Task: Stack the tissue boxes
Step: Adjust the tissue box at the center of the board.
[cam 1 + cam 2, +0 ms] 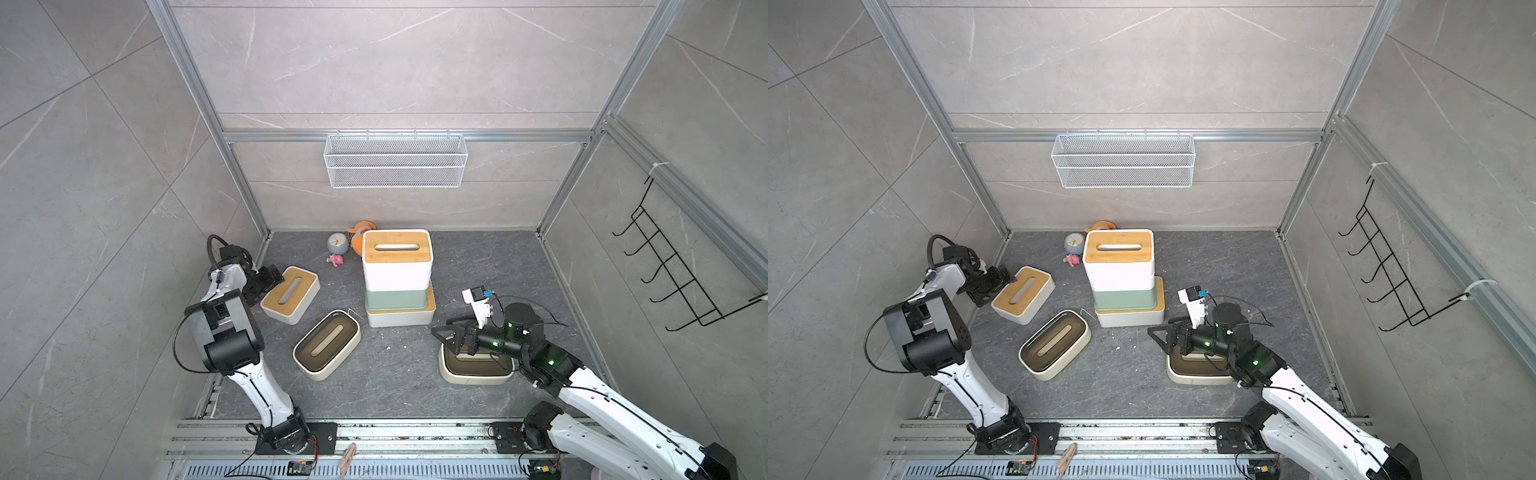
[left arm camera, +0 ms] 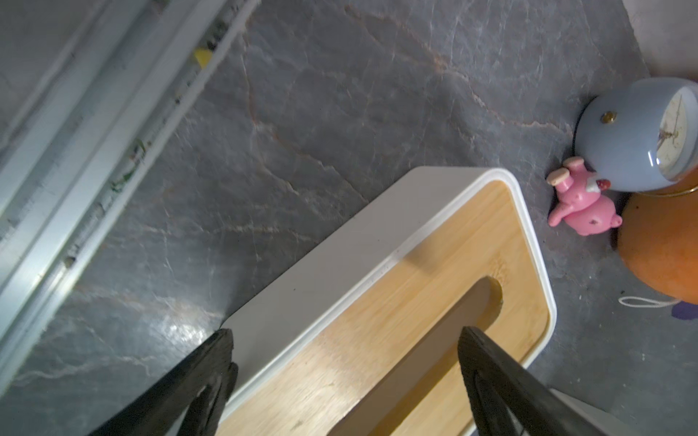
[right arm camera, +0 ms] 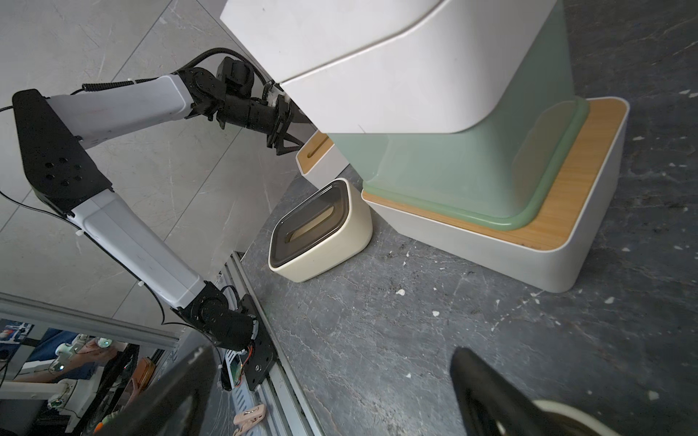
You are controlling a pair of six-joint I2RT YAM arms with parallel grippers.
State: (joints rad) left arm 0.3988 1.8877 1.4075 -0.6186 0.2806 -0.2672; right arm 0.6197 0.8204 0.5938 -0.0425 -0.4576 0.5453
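Observation:
A stack of tissue boxes stands mid-floor: a white bamboo-lidded base (image 1: 401, 318), a mint green box (image 1: 397, 300), then white boxes with a bamboo lid on top (image 1: 397, 247). A loose white box with a bamboo lid (image 1: 291, 294) lies to the left. My left gripper (image 1: 272, 280) is open over its near end, one finger (image 2: 211, 362) outside the side wall and one over the slot. A cream box with a dark-brown lid (image 1: 327, 351) lies in front. My right gripper (image 1: 444, 332) hangs open above the left end of another cream box (image 1: 476, 368), which the arm partly hides.
A grey clock (image 1: 337, 243), a pink pig toy (image 1: 335, 260) and an orange fish toy (image 1: 362, 227) sit behind the stack near the back wall. A white wire mesh basket (image 1: 395, 160) hangs on that wall, and a black hook rack (image 1: 673, 266) on the right wall.

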